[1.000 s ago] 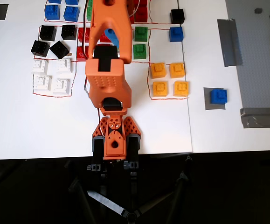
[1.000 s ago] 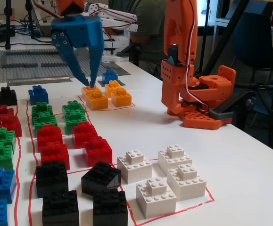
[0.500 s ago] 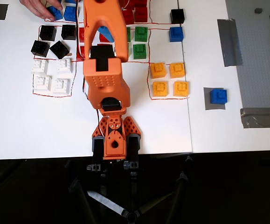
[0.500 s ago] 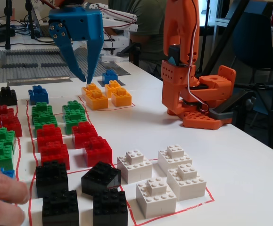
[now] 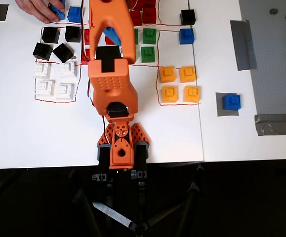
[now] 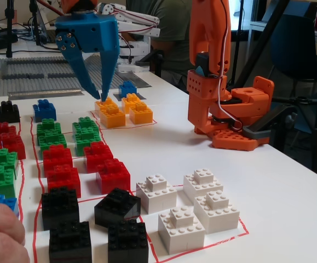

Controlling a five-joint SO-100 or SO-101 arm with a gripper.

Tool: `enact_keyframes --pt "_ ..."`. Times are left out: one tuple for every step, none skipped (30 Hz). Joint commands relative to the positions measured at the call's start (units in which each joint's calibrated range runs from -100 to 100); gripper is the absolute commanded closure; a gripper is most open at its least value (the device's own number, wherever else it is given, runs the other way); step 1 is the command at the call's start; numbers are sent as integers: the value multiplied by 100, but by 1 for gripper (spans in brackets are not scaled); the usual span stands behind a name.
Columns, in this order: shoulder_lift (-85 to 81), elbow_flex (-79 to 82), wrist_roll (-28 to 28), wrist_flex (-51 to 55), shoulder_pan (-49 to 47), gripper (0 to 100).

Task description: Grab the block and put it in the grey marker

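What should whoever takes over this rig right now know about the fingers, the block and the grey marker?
Gripper: fingers slightly apart and empty, hanging above the table by the yellow bricks.
The block sits on the grey marker, clear of the arm.
Done: the placement looks complete.
Left: apparently nothing for this block. A person's hand is at the top edge of the overhead view, so mind it before moving.
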Motion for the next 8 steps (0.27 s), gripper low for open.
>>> enact_keyframes --pt "-308 -444 -54 107 -165 100" --pt "-308 -444 -54 107 -165 100" --pt "-308 -444 -49 107 -165 100" --pt "-308 -444 -49 107 -165 100" --pt "-308 -444 -44 107 -157 100" --pt "-291 -444 -44 107 -149 100" --pt "-282 -444 -39 107 -140 100" --pt "-282 -453 -39 107 -140 100"
